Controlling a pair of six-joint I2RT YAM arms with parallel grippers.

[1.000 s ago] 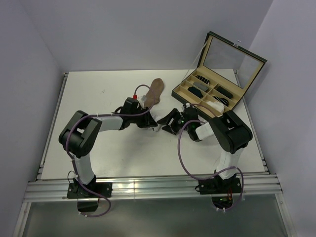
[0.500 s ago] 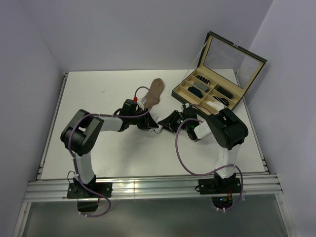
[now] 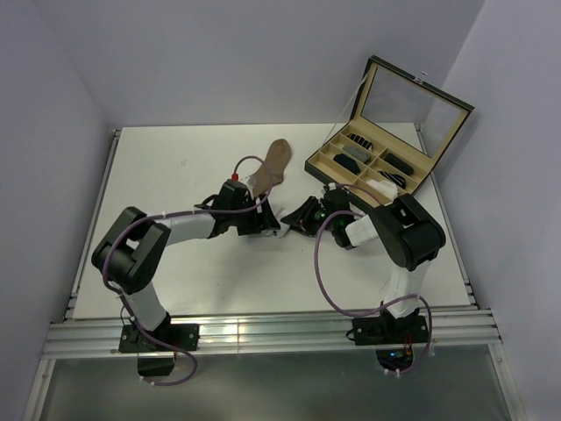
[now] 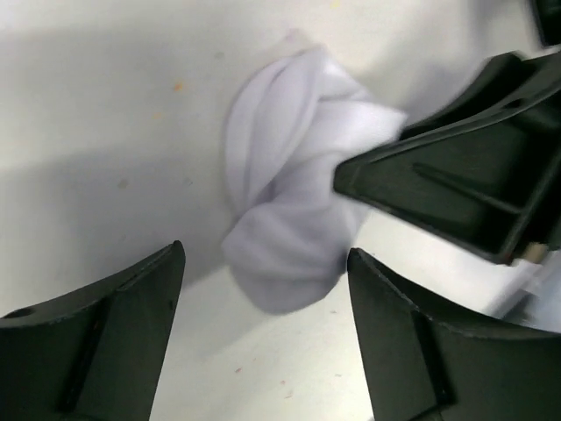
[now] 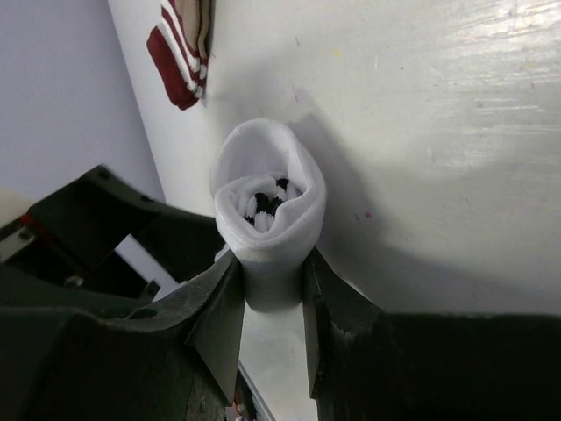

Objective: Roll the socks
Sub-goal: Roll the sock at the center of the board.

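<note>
Rolled white sock (image 5: pixel 267 215) pinched at the middle of the bench (image 3: pixel 175 175), between the two arms.

The right fingers (image 5: pixel 219 320) are clamped on one end of the white sock, which is wound into a tight roll with dark stripes showing inside its open end. The left fingers (image 4: pixel 114 324) are spread wide on either side of the roll's other end, gripping nothing. The tan-brown sock (image 3: pixel 273 164) lies flat just beyond the left arm, with its red-and-white striped cuff (image 5: pixel 182 44) at the end nearer the roll. A compartment case (image 3: pixel 386 132) with its lid raised stands at the far right of the bench, with small dark rolls in some of its sections.
</note>
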